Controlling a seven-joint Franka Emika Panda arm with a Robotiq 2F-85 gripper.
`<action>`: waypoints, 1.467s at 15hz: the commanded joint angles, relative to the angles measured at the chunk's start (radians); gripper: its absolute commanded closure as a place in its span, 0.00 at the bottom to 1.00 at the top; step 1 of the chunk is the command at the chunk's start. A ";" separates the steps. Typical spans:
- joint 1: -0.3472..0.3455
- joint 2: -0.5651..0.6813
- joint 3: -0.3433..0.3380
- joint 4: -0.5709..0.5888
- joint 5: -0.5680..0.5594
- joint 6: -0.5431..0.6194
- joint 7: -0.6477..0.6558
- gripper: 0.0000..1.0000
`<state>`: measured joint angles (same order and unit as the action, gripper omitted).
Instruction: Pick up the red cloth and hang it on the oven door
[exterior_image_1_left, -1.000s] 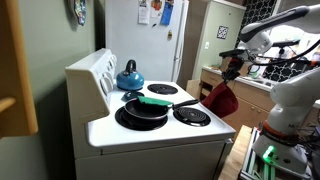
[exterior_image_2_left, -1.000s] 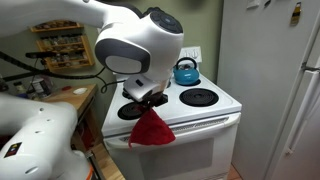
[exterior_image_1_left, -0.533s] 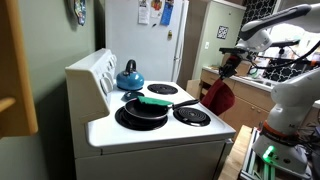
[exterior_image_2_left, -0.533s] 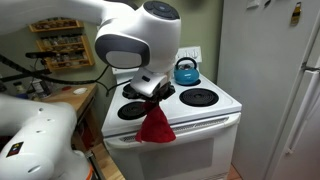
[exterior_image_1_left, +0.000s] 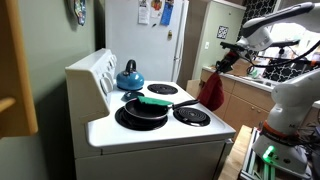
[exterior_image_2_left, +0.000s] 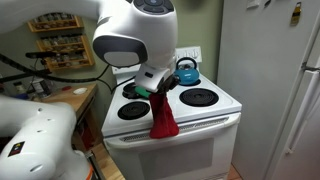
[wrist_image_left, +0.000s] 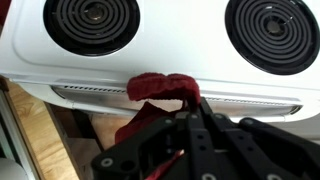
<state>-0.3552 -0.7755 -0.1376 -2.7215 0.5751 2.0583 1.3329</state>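
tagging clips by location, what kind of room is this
Most likely a home kitchen: a white electric stove with coil burners, a blue kettle sitting on it, and a fridge behind with papers stuck to its door.

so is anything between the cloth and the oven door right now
Nothing visible. The cloth is held at the stove's front edge, hanging down over the oven door, with nothing between them. The pan and kettle sit further back on the cooktop, off the path.
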 joint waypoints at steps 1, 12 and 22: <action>0.017 0.011 -0.013 -0.006 0.074 0.059 -0.007 0.99; 0.012 0.154 -0.023 -0.004 0.226 0.070 -0.004 0.99; 0.000 0.206 -0.017 0.001 0.212 0.061 0.001 0.96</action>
<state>-0.3538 -0.5696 -0.1559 -2.7220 0.7881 2.1218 1.3332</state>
